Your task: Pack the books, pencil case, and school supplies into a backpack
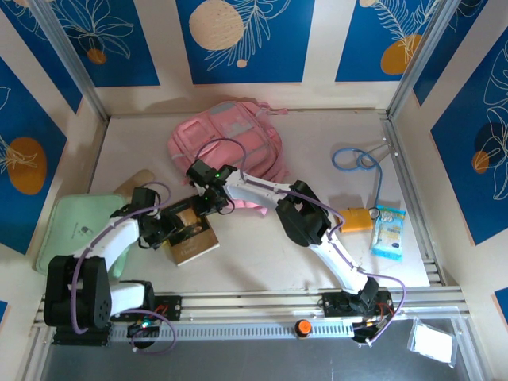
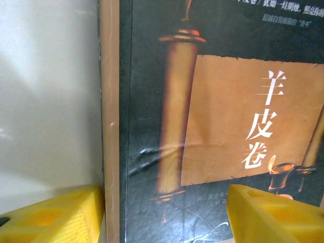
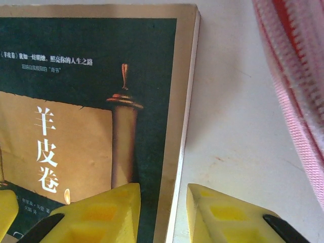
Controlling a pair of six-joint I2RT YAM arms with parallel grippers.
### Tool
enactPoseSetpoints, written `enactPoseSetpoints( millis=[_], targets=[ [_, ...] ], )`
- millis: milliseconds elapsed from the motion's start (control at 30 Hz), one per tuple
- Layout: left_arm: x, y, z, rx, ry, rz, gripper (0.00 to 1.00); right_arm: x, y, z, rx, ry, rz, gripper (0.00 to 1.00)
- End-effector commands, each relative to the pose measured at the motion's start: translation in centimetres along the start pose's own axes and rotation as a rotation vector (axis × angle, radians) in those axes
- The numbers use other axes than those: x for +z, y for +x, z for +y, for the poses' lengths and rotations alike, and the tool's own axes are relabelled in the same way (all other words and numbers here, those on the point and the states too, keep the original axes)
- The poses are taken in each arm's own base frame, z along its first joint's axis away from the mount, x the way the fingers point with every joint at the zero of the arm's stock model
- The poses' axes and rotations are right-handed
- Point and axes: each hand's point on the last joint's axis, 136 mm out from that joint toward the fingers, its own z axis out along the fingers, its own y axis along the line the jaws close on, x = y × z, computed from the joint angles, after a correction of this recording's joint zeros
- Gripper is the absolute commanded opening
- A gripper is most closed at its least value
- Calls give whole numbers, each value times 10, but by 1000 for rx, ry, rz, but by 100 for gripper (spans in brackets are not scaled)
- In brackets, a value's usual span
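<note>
A brown book with a dark scroll picture (image 1: 194, 244) lies flat on the table in front of the pink backpack (image 1: 226, 139). My left gripper (image 1: 176, 225) stands open at the book's left edge. In the left wrist view one finger (image 2: 55, 215) is over the table and the other over the cover (image 2: 217, 126). My right gripper (image 1: 208, 205) is at the far side, open by a narrow gap (image 3: 163, 190) that straddles the book's edge (image 3: 185, 126). The backpack's zipper rim (image 3: 298, 101) lies just to its right. A tan pencil case (image 1: 133, 182) lies at the left.
A pale green pouch (image 1: 75, 230) lies at the left, under my left arm. To the right are a blue cable (image 1: 357, 159), an orange item (image 1: 355, 218) and a blue packet (image 1: 389, 232). Metal rails (image 1: 405, 159) border the table.
</note>
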Motion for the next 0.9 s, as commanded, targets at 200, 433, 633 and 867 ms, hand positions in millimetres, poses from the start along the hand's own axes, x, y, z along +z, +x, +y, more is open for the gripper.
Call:
enactPoseSetpoints(
  millis=[200,433,633,867],
  targets=[
    [10,6,0,-1,27,43,70,25,28,-17,27,42,111,29],
    [-11,2,-49,77,272,40,68,30,30,-18,40,27,126,27],
    [-56,0,-86,140,453,-13,61,32,32,-25,66,45,134,23],
    [-60,4,-89,116,501,-25,53,35,33,-35,108,46,148,20]
  ],
)
